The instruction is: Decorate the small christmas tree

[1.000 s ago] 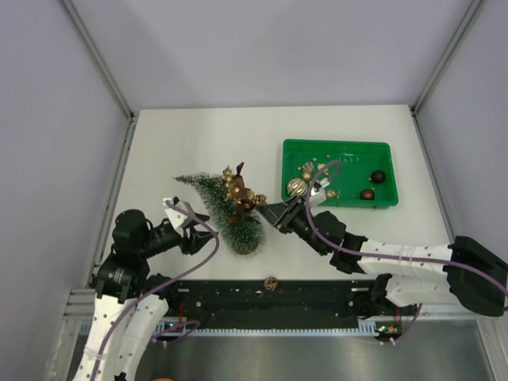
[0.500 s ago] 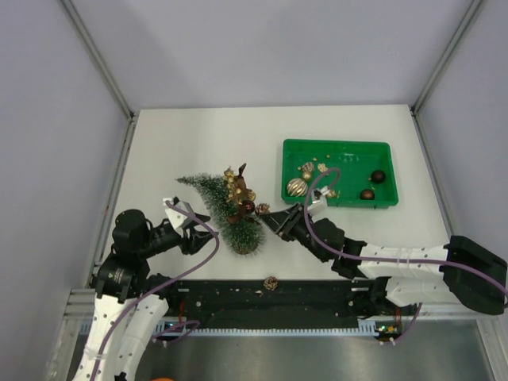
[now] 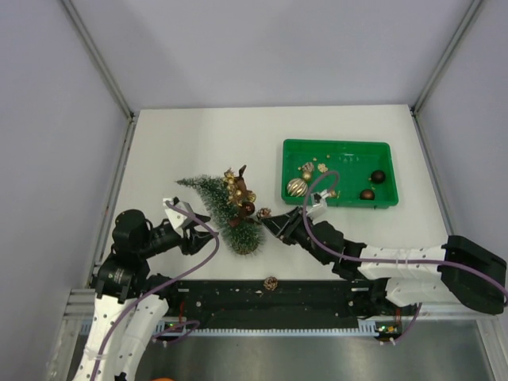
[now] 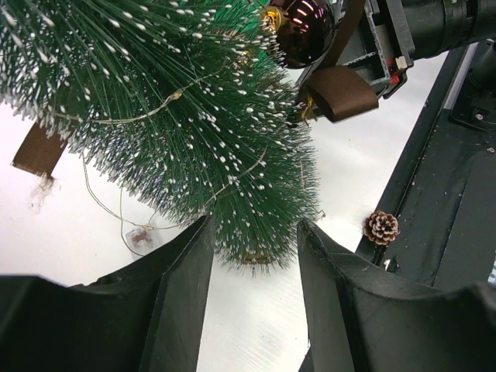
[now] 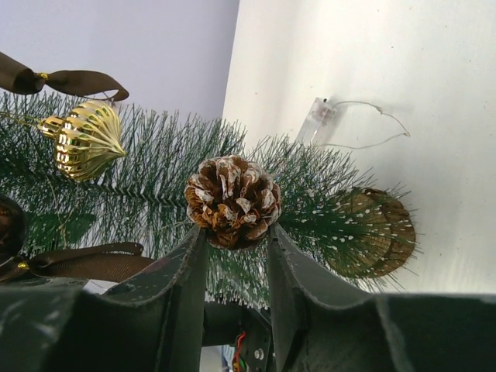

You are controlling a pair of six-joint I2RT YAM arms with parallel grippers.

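**Item count**

- Trees: one tree [image 3: 216, 200] was present, centre left of the top view.
- Trays: one green tray [image 3: 353, 178] was present, upper right.
- Grippers: two were present, the left gripper [image 4: 254, 232] and the right gripper [image 5: 235, 232].
- Cones: two were counted, a cone [image 5: 232, 201] at centre of the right wrist view and a second cone [image 3: 270, 282] at bottom centre of the top view.
- Dark baubles: three were counted, an upper tray bauble [image 3: 378, 176], a lower tray bauble [image 3: 367, 194] and a tree bauble [image 3: 248, 207].
- Large gold baubles: two were counted, a gold tray bauble [image 3: 296, 187] and a ribbed gold bauble [image 5: 85, 139].
- Small gold pieces in the tray were too small to count.
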